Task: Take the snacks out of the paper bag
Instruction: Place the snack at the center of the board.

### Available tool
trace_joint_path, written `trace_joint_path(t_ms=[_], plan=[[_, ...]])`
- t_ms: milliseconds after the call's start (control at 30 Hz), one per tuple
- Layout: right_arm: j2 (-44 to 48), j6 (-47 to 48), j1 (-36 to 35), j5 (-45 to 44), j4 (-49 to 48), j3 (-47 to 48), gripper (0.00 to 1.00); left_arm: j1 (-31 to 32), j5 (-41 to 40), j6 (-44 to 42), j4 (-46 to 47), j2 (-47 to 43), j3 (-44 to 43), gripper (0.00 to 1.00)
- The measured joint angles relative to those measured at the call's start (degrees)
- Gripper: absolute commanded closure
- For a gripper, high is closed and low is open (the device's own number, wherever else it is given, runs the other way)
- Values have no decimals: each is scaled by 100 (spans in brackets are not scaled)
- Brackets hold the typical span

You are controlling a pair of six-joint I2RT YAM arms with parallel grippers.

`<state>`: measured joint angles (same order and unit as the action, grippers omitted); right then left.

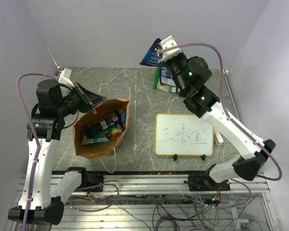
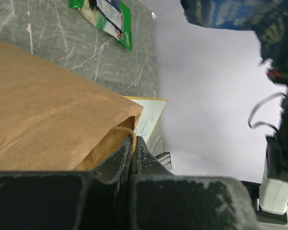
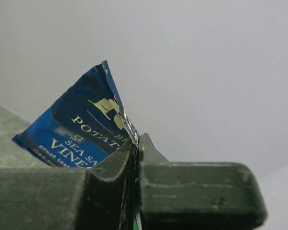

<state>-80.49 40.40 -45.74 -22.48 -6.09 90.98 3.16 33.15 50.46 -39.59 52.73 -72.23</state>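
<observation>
The left gripper [image 1: 90, 103] is clenched on the rim of the paper bag [image 1: 89, 147]. In the left wrist view its fingers [image 2: 116, 160] are pressed together with the brown paper edge between them. The bag sits on the left part of the table [image 1: 135, 91], nearer to the near edge than to the far one. Its mouth is open, and several snacks [image 1: 105, 127] are inside, among them a green packet and a dark one. One thin string handle [image 1: 108, 161] hangs out toward the near edge.

To the right of the bag, apart from it, an orange-framed whiteboard [image 1: 184, 134] with blue writing stands on the right part of the table.

Further back, a green bag [image 1: 164, 79] with a blue-white label lies flat on the table, close to the far edge.

The right gripper [image 1: 160, 50] is raised above this far edge. Its jaws are closed tightly on a corner of a blue packet [image 1: 150, 57], which hangs in the air and touches nothing else. The right wrist view shows white letters on this packet.
</observation>
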Motion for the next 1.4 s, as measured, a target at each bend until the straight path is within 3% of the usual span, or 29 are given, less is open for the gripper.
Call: trace_joint_path(t_ms=[200,667,1100,1400], plan=[[-826,-1196,1023,-697,509,120,100,0,-55,0,-197,-61,-81,93],[-2212,-4225,2763,-229,2079,1248,100,0,-103,0,-507,-90,-354,93],[-3189,-4730,3491,-555,2977,1576,100,0,-114,-50,-632,55,-496,93],[-3685,-4896,3534,-546,3209,1884,100,0,-109,-221,-651,319,-621,93]])
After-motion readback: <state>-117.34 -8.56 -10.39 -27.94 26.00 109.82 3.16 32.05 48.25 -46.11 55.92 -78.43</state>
